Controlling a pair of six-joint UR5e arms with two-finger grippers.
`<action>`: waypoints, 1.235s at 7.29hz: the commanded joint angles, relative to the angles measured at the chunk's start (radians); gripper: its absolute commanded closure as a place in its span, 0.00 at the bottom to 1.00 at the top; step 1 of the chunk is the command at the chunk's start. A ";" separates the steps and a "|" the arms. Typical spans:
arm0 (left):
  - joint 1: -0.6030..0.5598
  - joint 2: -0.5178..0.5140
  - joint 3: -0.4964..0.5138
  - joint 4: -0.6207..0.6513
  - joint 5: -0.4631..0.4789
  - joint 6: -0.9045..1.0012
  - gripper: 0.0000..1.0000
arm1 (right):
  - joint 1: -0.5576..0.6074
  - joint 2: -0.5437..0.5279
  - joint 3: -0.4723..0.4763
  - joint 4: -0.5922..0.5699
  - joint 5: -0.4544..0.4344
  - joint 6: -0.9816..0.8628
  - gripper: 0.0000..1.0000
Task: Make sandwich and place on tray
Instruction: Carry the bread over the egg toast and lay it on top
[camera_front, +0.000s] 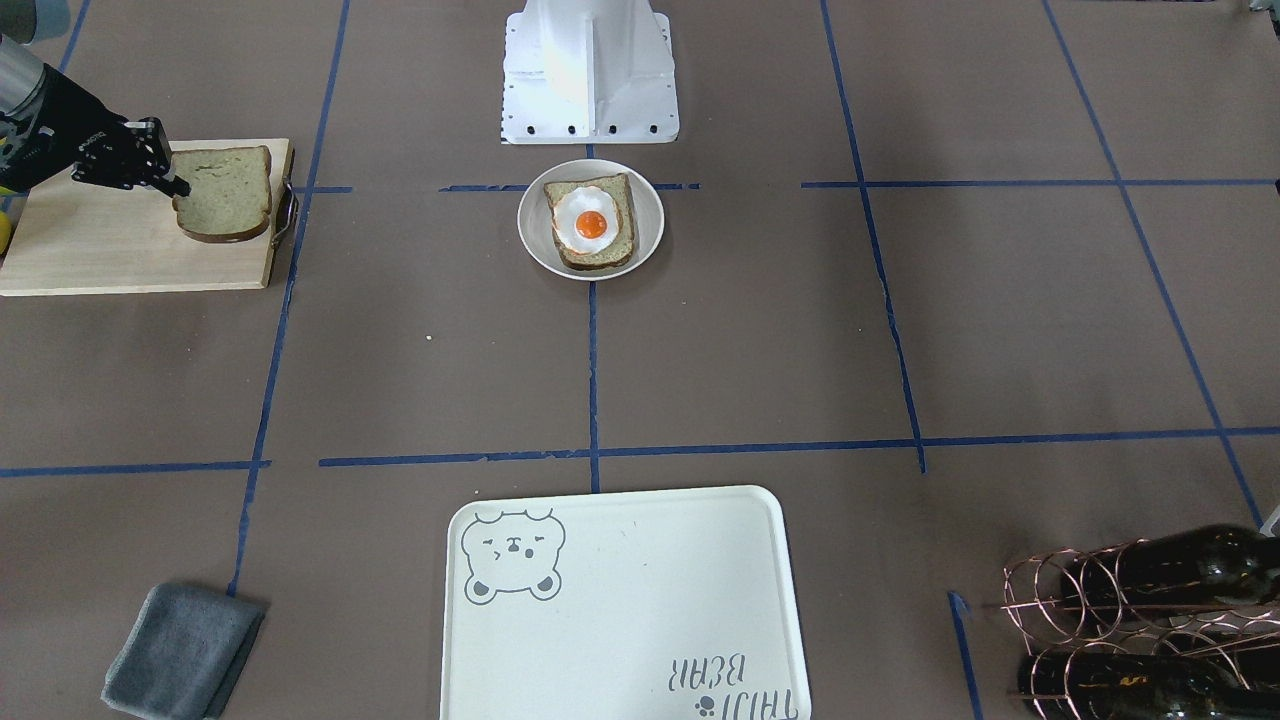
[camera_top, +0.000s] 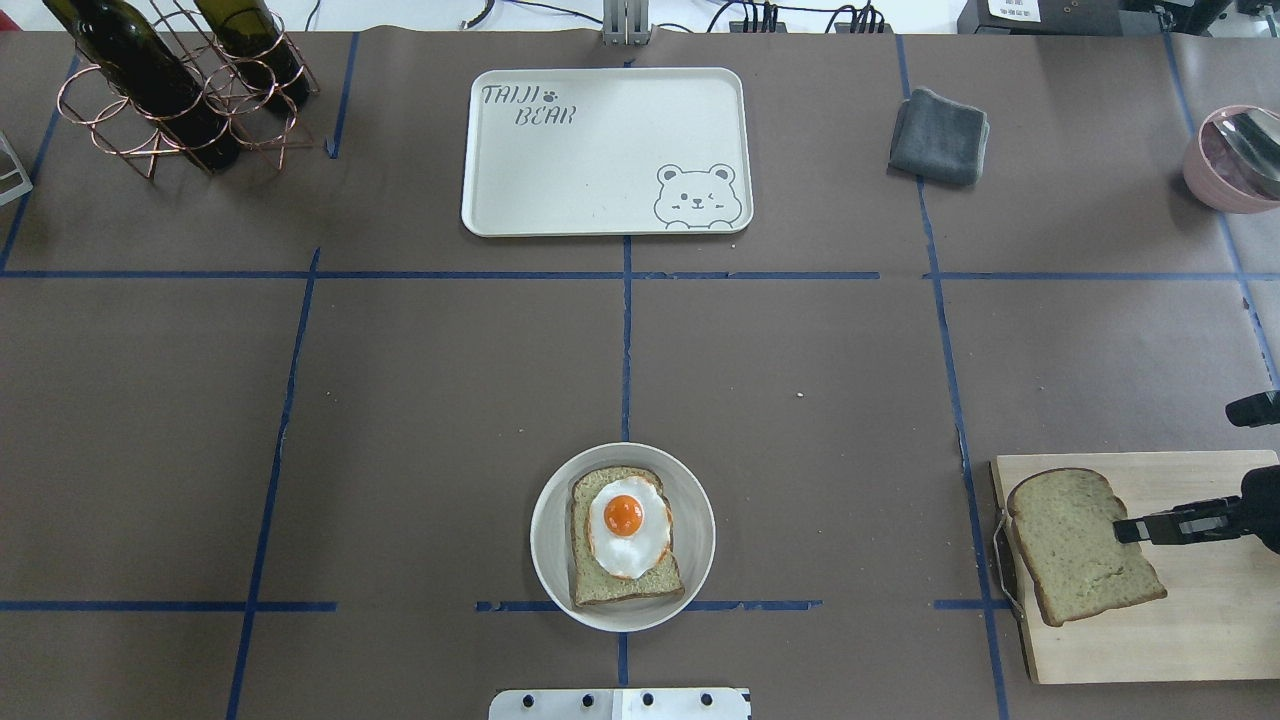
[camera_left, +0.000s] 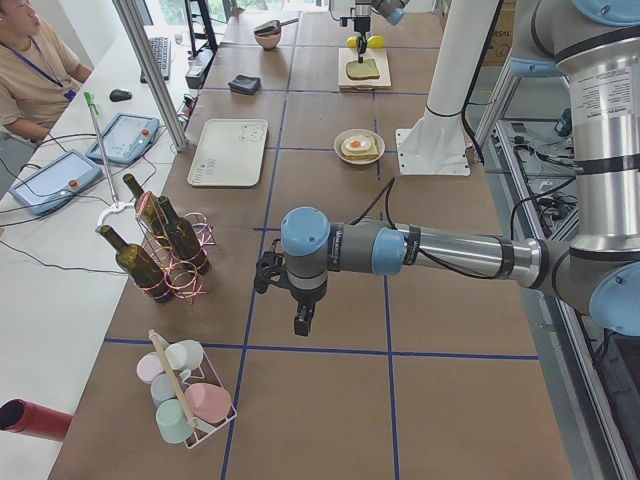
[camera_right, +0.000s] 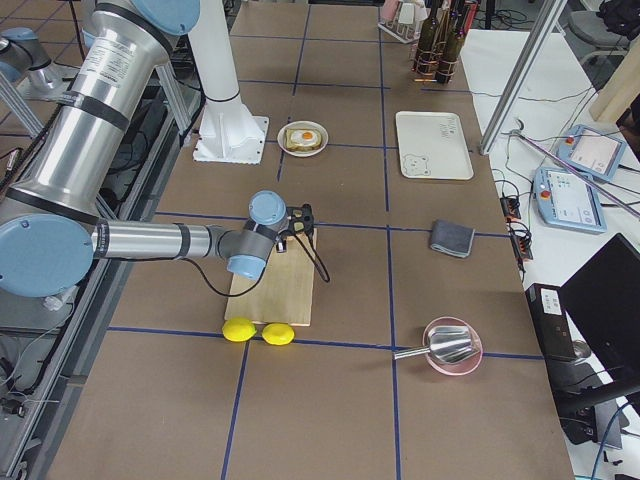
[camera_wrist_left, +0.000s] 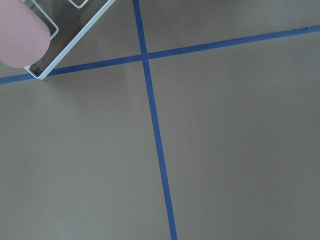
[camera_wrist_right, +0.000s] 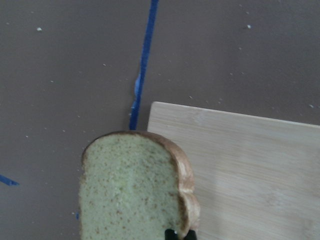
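Note:
A small round white plate (camera_top: 545, 540) near the robot's base holds one bread slice (camera_top: 600, 585) with a fried egg (camera_top: 627, 520) on top; it also shows in the front view (camera_front: 590, 225). My right gripper (camera_top: 1125, 528) is shut on the edge of a second bread slice (camera_top: 1070, 540), held a little above the wooden cutting board (camera_top: 1180, 620) at its handle end. The right wrist view shows this slice (camera_wrist_right: 130, 190) overhanging the board's edge (camera_wrist_right: 250, 165). The cream bear tray (camera_top: 600, 150) lies empty at the far middle. My left gripper (camera_left: 300, 322) hangs over bare table; I cannot tell whether it is open or shut.
A grey cloth (camera_top: 940, 135) lies right of the tray. A copper rack with wine bottles (camera_top: 170, 90) stands far left. A pink bowl with a spoon (camera_top: 1235, 160) sits far right. Two lemons (camera_right: 255, 330) lie beside the board. A wire rack of cups (camera_left: 185, 395) stands near the left arm.

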 joint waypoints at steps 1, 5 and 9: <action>0.000 0.000 0.000 0.000 0.000 0.000 0.00 | 0.027 0.136 0.011 -0.008 0.041 0.131 1.00; 0.000 0.000 0.001 -0.003 0.000 0.000 0.00 | -0.084 0.515 0.011 -0.201 -0.083 0.355 1.00; 0.000 -0.008 0.004 -0.001 0.000 0.000 0.00 | -0.418 0.721 0.003 -0.419 -0.458 0.404 1.00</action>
